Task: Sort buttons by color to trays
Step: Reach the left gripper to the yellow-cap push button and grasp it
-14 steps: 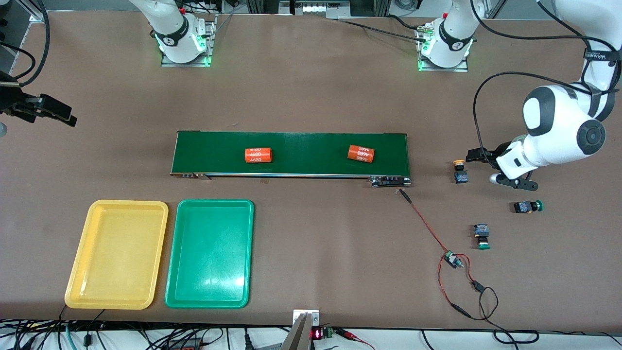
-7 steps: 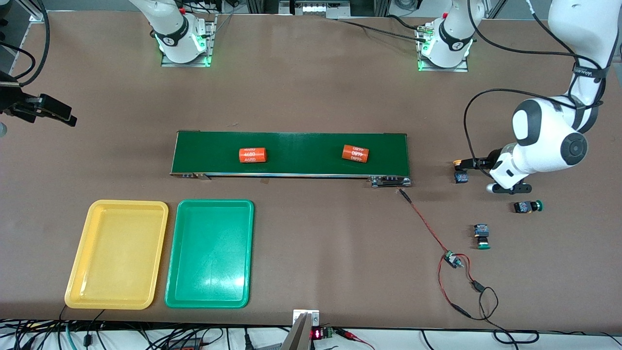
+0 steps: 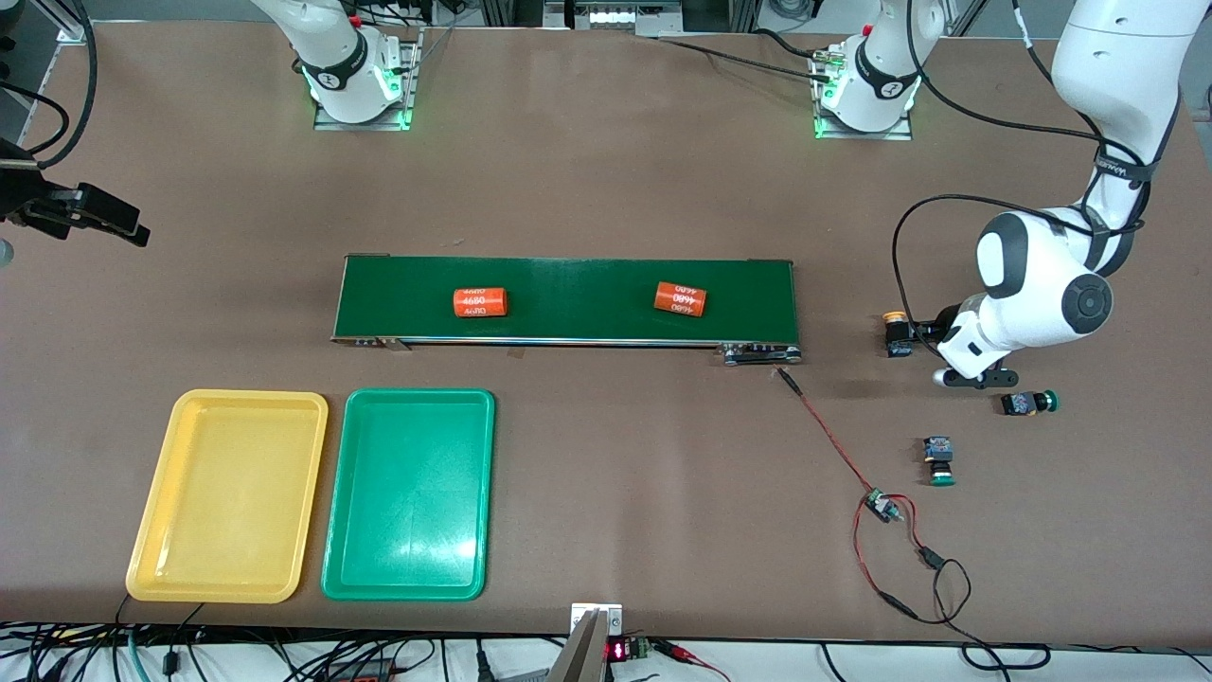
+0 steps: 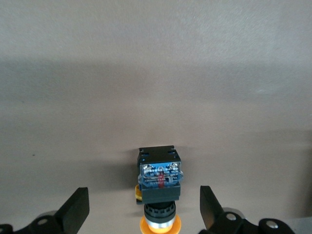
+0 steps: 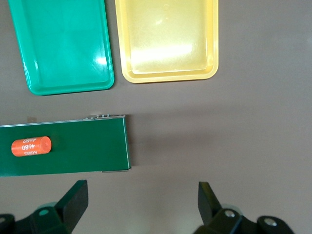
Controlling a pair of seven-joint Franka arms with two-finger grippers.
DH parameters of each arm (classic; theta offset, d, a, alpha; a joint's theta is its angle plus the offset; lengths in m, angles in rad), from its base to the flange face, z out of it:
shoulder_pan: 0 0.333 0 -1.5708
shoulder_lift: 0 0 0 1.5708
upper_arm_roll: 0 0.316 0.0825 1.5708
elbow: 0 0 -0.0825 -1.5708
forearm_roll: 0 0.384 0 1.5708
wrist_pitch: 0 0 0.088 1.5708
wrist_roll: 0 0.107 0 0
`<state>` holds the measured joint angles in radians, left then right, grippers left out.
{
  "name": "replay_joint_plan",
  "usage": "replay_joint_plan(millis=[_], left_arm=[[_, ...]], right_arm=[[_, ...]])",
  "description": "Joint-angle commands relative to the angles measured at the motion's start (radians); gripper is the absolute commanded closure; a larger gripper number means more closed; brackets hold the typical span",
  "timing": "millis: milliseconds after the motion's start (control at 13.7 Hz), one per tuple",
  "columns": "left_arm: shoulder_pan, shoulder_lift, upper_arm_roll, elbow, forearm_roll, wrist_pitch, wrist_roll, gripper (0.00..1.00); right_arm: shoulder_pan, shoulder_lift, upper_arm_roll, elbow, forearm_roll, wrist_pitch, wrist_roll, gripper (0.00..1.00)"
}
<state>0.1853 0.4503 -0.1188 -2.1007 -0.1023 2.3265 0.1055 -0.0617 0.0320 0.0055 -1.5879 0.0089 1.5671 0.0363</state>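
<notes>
A yellow-capped button [image 4: 160, 195] [image 3: 899, 347] lies on the table off the belt's end nearest the left arm. My left gripper [image 4: 145, 196] [image 3: 920, 352] is low around it, open, one finger on each side without touching. Two green-capped buttons [image 3: 1027, 403] [image 3: 939, 461] lie nearer the front camera. The yellow tray [image 3: 151, 530] [image 5: 168, 75] and the green tray [image 3: 409, 403] [image 5: 68, 87] sit side by side, both bare. My right gripper [image 5: 141, 197] [image 3: 123, 225] waits high over the right arm's end of the table, open and empty.
A long dark-green conveyor belt [image 3: 568, 275] crosses the middle and carries two orange cylinders [image 3: 480, 302] [image 3: 681, 298]. A red and black wire with a small circuit board [image 3: 882, 507] trails from the belt's end toward the front edge.
My left gripper has come down over the yellow-capped button and now straddles it. Both orange cylinders have travelled along the belt toward the right arm's end. The right arm has stayed still.
</notes>
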Motion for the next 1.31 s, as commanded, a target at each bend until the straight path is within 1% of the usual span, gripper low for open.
replay_joint_plan(millis=[0, 510, 583, 802, 948, 1094, 1239], left_arm=[[-0.01, 0.018, 0.007, 0.011, 0.016, 0.008, 0.006, 0.0], [-0.04, 0.039, 0.007, 0.004, 0.018, 0.008, 0.017, 0.01], [-0.04, 0.042, 0.007, 0.004, 0.018, 0.008, 0.019, 0.08], [-0.056, 0.044, 0.008, 0.004, 0.018, 0.004, 0.045, 0.49], [-0.066, 0.038, 0.008, 0.007, 0.019, -0.006, 0.046, 0.75], [-0.075, 0.013, 0.008, 0.016, 0.018, -0.036, 0.033, 0.93], [-0.076, -0.031, -0.001, 0.019, 0.019, -0.102, 0.034, 1.0]], right_arm=[[-0.004, 0.002, 0.001, 0.011, 0.017, -0.001, -0.003, 0.0], [-0.004, 0.002, 0.001, 0.011, 0.017, -0.001, -0.001, 0.0], [-0.004, 0.002, 0.001, 0.011, 0.017, -0.001, -0.003, 0.0], [-0.004, 0.002, 0.001, 0.011, 0.017, -0.001, -0.006, 0.0], [-0.004, 0.002, 0.001, 0.011, 0.017, -0.001, -0.006, 0.0], [-0.004, 0.002, 0.001, 0.011, 0.017, -0.001, -0.006, 0.0], [-0.004, 0.002, 0.001, 0.011, 0.017, -0.001, -0.006, 0.0]])
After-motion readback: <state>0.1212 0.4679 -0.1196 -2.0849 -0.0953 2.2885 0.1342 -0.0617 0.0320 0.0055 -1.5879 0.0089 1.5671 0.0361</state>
